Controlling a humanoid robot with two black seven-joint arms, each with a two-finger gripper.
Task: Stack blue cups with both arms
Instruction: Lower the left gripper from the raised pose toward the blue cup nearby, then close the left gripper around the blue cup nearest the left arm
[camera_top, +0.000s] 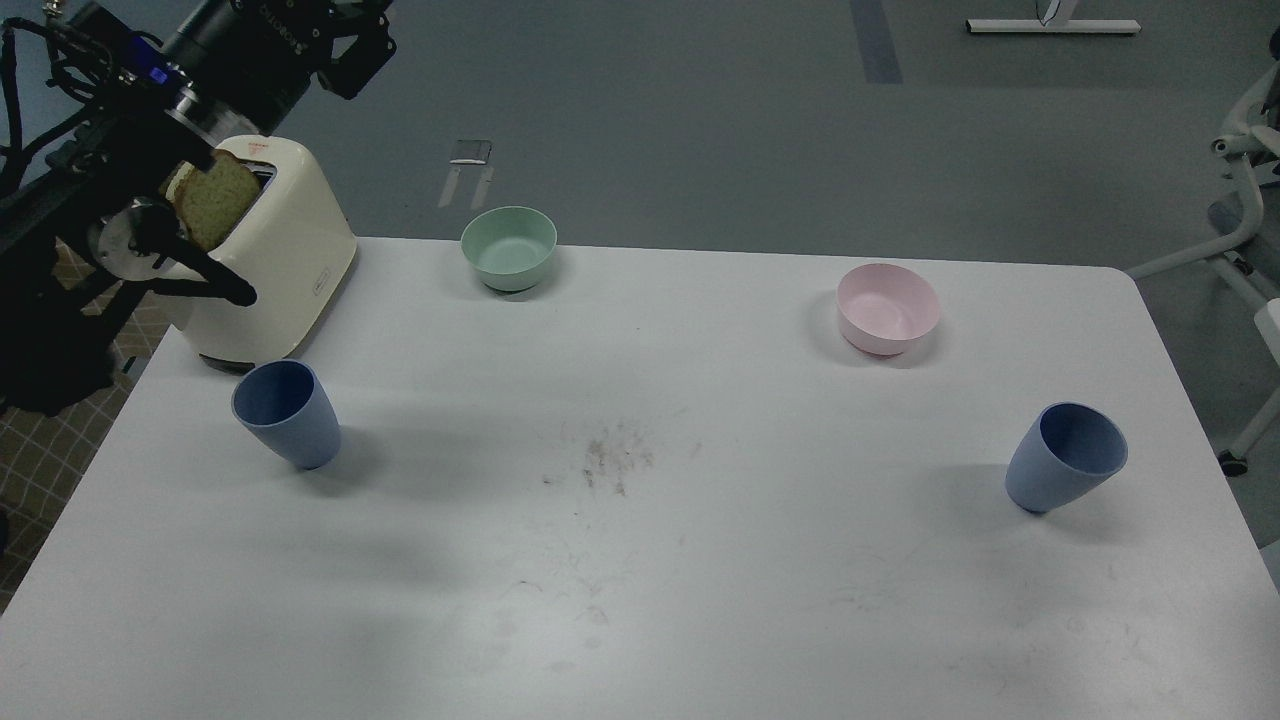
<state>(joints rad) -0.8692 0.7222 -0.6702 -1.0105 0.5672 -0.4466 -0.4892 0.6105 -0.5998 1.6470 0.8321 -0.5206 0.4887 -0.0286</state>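
Two blue cups stand upright on the white table (640, 600). The left blue cup (287, 412) is near the table's left edge, in front of the toaster. The right blue cup (1066, 470) is near the right edge. My left arm comes in at the top left, high above the table's far left corner. Its gripper (352, 50) is dark and partly cut off by the top edge, well behind and above the left cup. I cannot tell its fingers apart. It holds nothing that I can see. My right arm is out of view.
A cream toaster (275, 265) with a bread slice (210, 205) in it stands at the far left corner. A pale green bowl (509, 248) sits at the back, a pale pink bowl (888, 308) at the back right. A white chair base (1245, 250) stands right of the table.
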